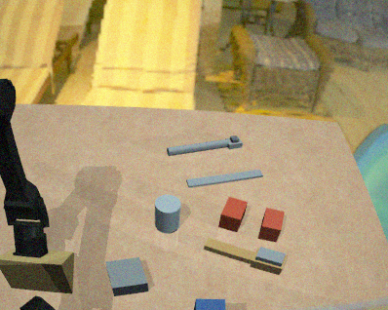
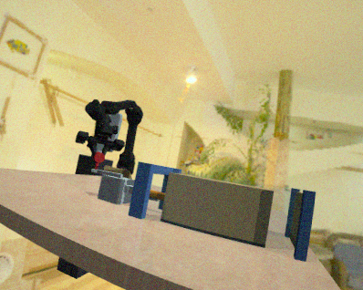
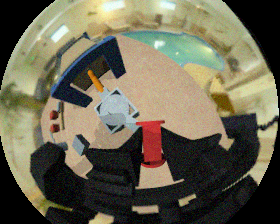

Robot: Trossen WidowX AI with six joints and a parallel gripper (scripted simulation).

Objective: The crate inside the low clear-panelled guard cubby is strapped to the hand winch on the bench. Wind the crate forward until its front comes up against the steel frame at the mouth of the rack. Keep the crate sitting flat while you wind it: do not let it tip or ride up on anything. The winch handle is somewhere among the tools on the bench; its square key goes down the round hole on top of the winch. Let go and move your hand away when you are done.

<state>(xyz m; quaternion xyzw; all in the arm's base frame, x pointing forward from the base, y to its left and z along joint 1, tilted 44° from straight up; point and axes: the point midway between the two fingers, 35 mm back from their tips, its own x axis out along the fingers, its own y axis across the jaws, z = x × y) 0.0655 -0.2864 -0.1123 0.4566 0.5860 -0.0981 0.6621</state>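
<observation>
My gripper (image 2: 98, 157) (image 3: 149, 128) is shut on the red grip of the winch handle. The handle's grey arm (image 3: 131, 122) reaches from the grip across the top of the grey winch (image 2: 113, 189) (image 3: 105, 120). Whether its key sits in the hole is hidden. An orange strap (image 2: 157, 194) (image 3: 95, 81) runs from the winch through the blue frame (image 2: 140, 191) (image 3: 117, 57). The tan crate (image 2: 216, 208) sits flat behind the frame, with a short gap showing in the exterior view.
A grey rod with a square end (image 1: 202, 147), a flat bar (image 1: 224, 178), a grey cylinder (image 1: 168, 214), two red blocks (image 1: 233, 214) (image 1: 271, 224), a tan bar (image 1: 228, 251), a grey block (image 1: 128, 276) and a tan block (image 1: 41, 273) also show. Blue posts (image 2: 304, 226) stand behind the crate.
</observation>
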